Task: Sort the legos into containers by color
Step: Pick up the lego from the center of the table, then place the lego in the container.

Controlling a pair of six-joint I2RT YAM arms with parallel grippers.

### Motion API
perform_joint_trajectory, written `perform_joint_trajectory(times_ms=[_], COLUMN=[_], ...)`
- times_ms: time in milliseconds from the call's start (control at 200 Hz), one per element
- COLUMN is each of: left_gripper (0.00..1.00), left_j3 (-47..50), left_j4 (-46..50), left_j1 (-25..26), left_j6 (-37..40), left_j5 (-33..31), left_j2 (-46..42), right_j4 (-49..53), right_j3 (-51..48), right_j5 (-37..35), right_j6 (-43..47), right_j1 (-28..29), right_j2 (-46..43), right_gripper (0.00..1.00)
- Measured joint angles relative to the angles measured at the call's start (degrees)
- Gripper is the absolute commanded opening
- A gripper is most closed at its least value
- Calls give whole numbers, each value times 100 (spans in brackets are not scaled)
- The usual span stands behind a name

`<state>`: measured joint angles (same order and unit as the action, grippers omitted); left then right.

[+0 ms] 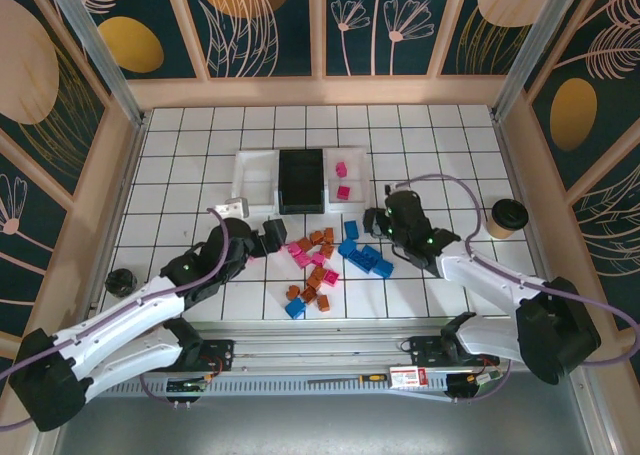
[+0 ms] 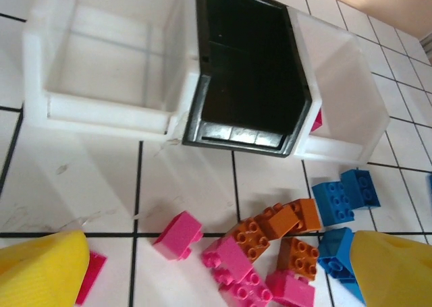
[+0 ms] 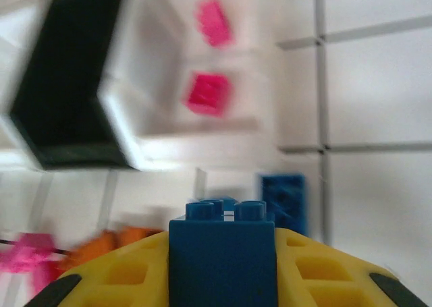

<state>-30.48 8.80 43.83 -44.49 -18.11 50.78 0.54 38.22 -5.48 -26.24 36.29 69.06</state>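
My right gripper [image 3: 223,270] pinched a blue lego [image 3: 223,249]; white tray [image 3: 196,133] with two pink legos [image 3: 209,94] lay ahead. My left gripper [image 2: 216,273] hung spread over the pile [image 2: 277,226].

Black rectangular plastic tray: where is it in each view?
Top external: black rectangular plastic tray, middle of the three-tray row, upper centre.
Left wrist: black tray, top centre.
Right wrist: black tray, upper left, blurred.
Shared landmark: white rectangular tray holding pink bricks, directly right of it.
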Motion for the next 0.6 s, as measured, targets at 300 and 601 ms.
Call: perform_joint_trajectory(times_ms=[300, 601], left_gripper=[98, 97], left_j3=[459, 564], left_j4=[323, 490], left_j1=[0, 0], left_j6=[-199, -240], left_j5=[63, 372], left_j2=[-586, -638], right_j4=[-195, 179], right_j3=[2721, 4435], right_j5=[299, 109], right_j6=[496, 538], right_j1=[743, 719], right_j2=[2468, 4618], right_gripper=[16, 43])
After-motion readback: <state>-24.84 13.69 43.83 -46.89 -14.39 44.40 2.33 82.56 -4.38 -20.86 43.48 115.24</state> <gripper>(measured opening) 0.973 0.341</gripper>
